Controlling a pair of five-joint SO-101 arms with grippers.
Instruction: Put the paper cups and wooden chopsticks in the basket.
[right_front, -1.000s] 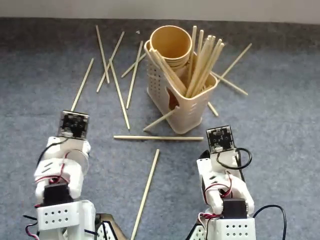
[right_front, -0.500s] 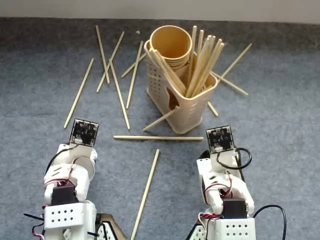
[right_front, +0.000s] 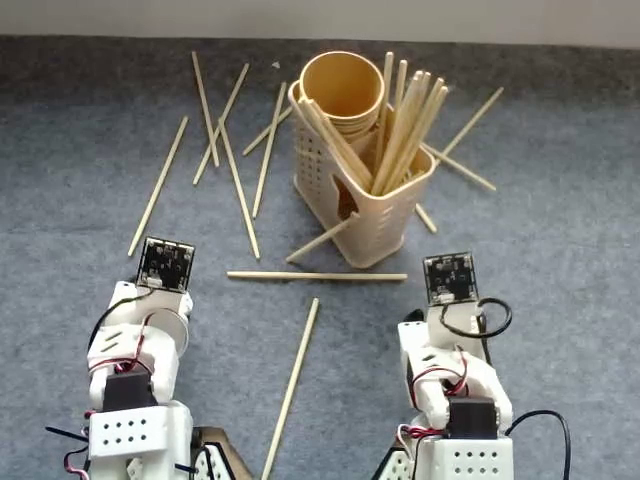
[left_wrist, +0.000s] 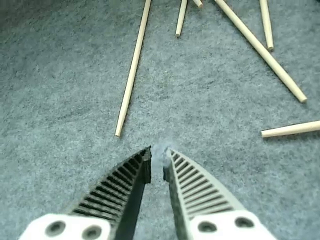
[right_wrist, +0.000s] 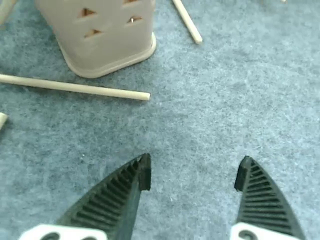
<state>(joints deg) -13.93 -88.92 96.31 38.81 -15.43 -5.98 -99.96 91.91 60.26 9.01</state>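
Note:
A cream perforated basket (right_front: 372, 215) stands at the middle back of the grey carpet. It holds a paper cup (right_front: 342, 85) and a bundle of wooden chopsticks (right_front: 405, 125). Loose chopsticks lie around it: one crosswise chopstick (right_front: 316, 275) in front, a slanted chopstick (right_front: 292, 385) between the arms, several more (right_front: 238, 175) at the back left. My left gripper (left_wrist: 157, 155) is shut on nothing, low over the carpet, just short of a chopstick's end (left_wrist: 118, 132). My right gripper (right_wrist: 194, 172) is open over bare carpet, short of the basket's base (right_wrist: 100, 40) and the crosswise chopstick (right_wrist: 75, 87).
Both arms, the left arm (right_front: 140, 335) and the right arm (right_front: 445, 365), sit folded back near the front edge. More chopsticks (right_front: 460, 165) lie right of the basket. A pale wall strip (right_front: 320, 18) borders the carpet at the back.
The left arm has come down a little. The right arm has shifted slightly to the right. Basket and chopsticks have not moved.

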